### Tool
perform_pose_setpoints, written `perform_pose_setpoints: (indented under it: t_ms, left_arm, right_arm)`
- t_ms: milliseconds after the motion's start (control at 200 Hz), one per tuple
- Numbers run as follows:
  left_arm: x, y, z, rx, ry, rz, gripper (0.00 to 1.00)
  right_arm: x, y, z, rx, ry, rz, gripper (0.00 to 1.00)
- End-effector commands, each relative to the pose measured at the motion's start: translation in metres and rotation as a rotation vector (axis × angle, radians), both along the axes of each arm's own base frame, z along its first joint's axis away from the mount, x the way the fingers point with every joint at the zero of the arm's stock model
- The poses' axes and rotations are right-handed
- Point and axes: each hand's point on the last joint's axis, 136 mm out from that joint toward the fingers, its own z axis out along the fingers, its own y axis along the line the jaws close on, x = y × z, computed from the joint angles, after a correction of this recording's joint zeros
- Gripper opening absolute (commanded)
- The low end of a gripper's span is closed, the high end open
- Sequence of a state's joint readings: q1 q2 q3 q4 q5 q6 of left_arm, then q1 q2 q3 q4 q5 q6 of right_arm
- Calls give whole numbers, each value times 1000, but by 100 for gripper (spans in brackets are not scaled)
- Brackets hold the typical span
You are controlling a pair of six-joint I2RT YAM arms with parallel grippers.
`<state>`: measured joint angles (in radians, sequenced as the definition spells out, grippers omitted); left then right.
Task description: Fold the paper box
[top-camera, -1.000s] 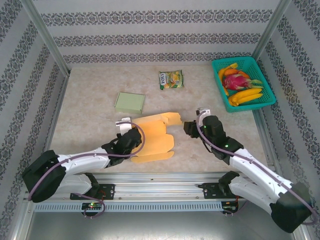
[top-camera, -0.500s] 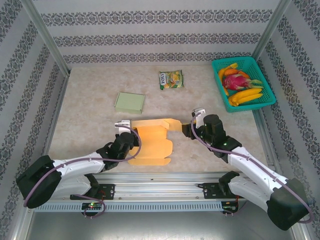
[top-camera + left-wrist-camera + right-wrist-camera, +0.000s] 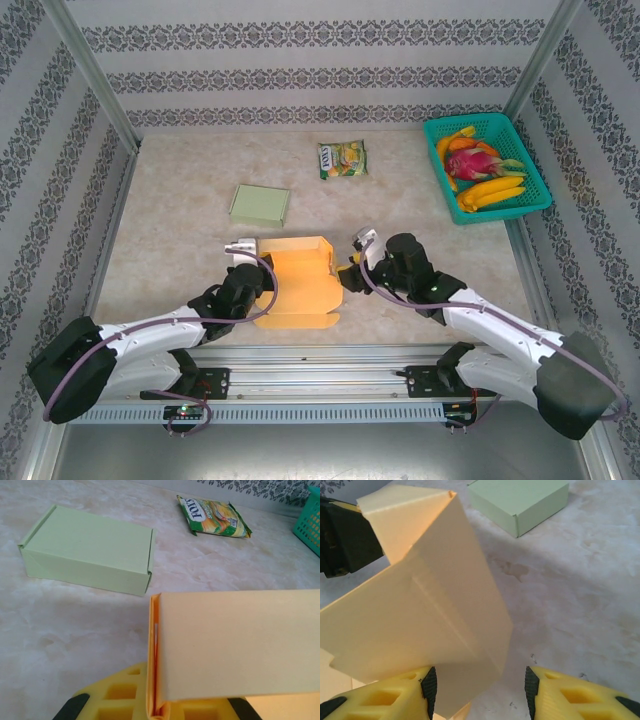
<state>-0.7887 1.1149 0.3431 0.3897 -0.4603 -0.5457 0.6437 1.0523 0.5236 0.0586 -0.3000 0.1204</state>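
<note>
The orange paper box (image 3: 300, 285) lies half folded near the table's front edge, its back and side walls raised. My left gripper (image 3: 258, 272) is shut on the box's left wall. In the left wrist view that doubled wall (image 3: 225, 645) stands upright out of the left gripper (image 3: 160, 710). My right gripper (image 3: 347, 277) stands open at the box's right side. In the right wrist view the right flap (image 3: 435, 605) leans between the jaws of the right gripper (image 3: 479, 692), against the left pad (image 3: 429, 687).
A closed green box (image 3: 260, 205) sits behind the paper box, to the left. A candy bag (image 3: 343, 158) lies farther back. A teal basket (image 3: 470, 120) of fruit stands at the back right. Metal frame posts and patterned walls bound the table.
My right gripper has moved left and pushed the box's right flap up and inward. The box has become narrower. My left gripper has kept its grip and stayed almost in place.
</note>
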Motion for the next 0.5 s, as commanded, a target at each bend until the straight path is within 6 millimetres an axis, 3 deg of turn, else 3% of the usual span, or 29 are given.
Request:
perform_pose_setpoints:
  t_ms: [0,345,495]
  left_arm:
    - [2,-12,14,-45,-34,-57,0]
    - [6,-22,5,-48,4,-78,0]
    - [7,-27,3,-53,15,-91,0]
  right_arm:
    - [4,15,21,39,-64,45,51]
    - [6,32,18,35,-74,71,55]
    - [18,31,12,-6,-89,15,54]
